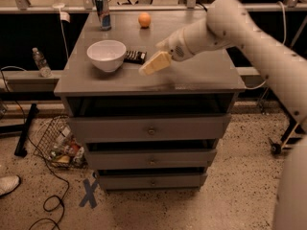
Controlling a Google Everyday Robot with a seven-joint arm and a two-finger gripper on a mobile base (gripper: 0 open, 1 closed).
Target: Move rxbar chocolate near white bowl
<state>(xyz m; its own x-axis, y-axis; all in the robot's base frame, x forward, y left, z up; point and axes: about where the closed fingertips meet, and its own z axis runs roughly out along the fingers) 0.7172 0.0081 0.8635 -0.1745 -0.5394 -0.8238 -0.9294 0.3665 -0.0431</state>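
Two task items side by side on top of grey drawer cabinet point(201, 75): white bowl point(107, 55) at left-centre, rxbar chocolate point(135, 56) lying flat just beside bowl's right rim; touching rim or not, cannot tell. Robot's gripper point(145, 70) low over tabletop, just in front & slightly to right of bar, on side nearer to camera, seen as pale wedge pointing down-left toward front edge. Not gripping bar: bar flat on tabletop, fully in view. Spread wide, not pressed together. Contact or small gap btw upper side of gripper & right end of bar: cannot tell either. White arm point(225, 20) reaching in from right, above right half of cabinet. At back of top, well apart from bar: tall blue-silver can point(102, 13) upright at back left, round orange fruit point(144, 19) at back centre. Below top: three drawers w/ small knobs. On floor at left: wire basket point(57, 143) w/ mixed stuff; blue tape X point(89, 194) in front of cabinet. Water bottle point(41, 62) upright on ledge at far left.
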